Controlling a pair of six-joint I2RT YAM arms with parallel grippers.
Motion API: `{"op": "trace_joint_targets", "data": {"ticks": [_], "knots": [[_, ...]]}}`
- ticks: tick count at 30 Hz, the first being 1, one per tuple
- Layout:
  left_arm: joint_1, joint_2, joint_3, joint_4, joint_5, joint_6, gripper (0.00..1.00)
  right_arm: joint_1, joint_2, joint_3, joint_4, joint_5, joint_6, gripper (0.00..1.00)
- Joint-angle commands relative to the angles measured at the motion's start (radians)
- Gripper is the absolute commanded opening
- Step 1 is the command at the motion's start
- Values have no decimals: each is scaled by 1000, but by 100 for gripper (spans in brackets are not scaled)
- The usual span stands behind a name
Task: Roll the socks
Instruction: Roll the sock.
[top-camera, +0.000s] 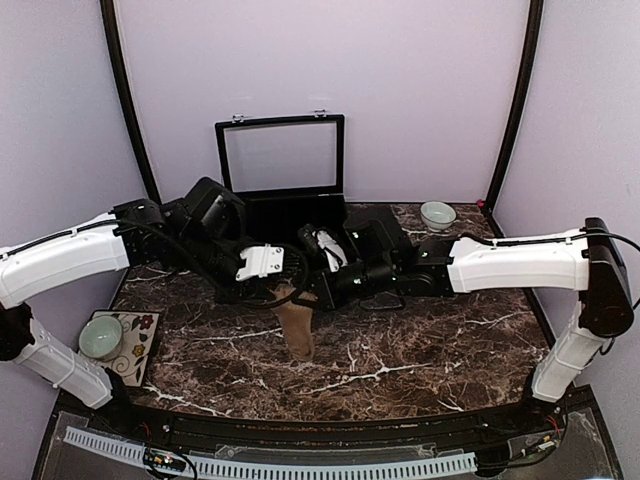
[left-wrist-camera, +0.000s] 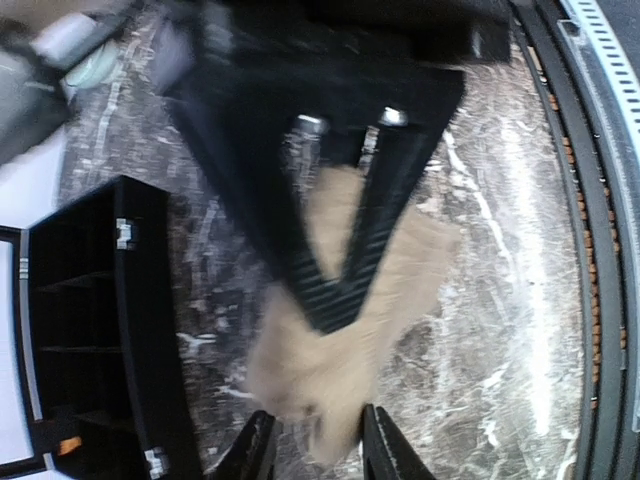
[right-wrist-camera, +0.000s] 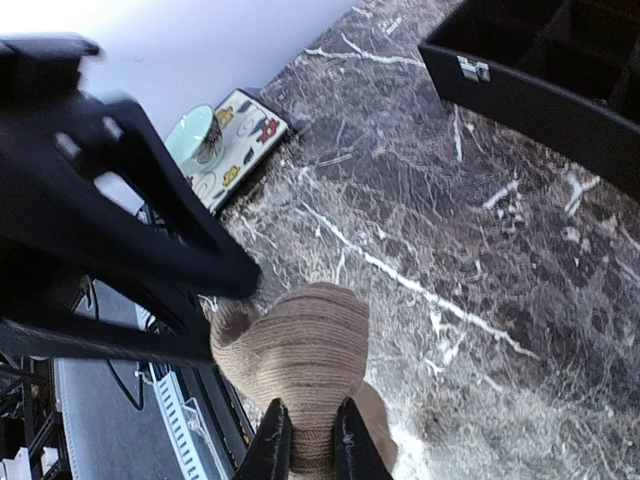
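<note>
My right gripper (right-wrist-camera: 311, 450) is clamped on the tan sock (right-wrist-camera: 300, 350), which humps up just ahead of its fingertips. My left gripper (left-wrist-camera: 318, 448) is open around the sock's opposite edge.

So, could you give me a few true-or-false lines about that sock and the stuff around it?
1. Only the right hand grips the tan sock. True.
2. The black case at the back is closed. False: its lid stands open.
3. The sock lies inside the case. False: it is on the marble table, in front of the case.
4. A pale bowl sits on a patterned mat at the left. True.
</note>
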Motion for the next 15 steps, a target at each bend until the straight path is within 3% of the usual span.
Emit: {"op": "trace_joint_targets", "data": {"ticks": [1, 2, 4, 5, 9, 15], "knots": [[-4, -75, 52, 41, -122, 46, 35, 0, -14, 0, -42, 0, 21, 0], [-4, -81, 62, 46, -139, 34, 42, -1, -14, -2, -49, 7, 25, 0], [-5, -81, 94, 14, -117, 10, 93, 0, -12, 0, -59, 22, 31, 0], [-5, -74, 112, -14, -75, 2, 98, 0, -10, 3, -57, 24, 36, 0], [-13, -51, 110, -61, 78, -26, 99, 0, 5, 37, -32, 17, 83, 0], [-27, -44, 39, -1, 44, -19, 99, 0, 16, 39, 86, -76, 172, 0]]}}
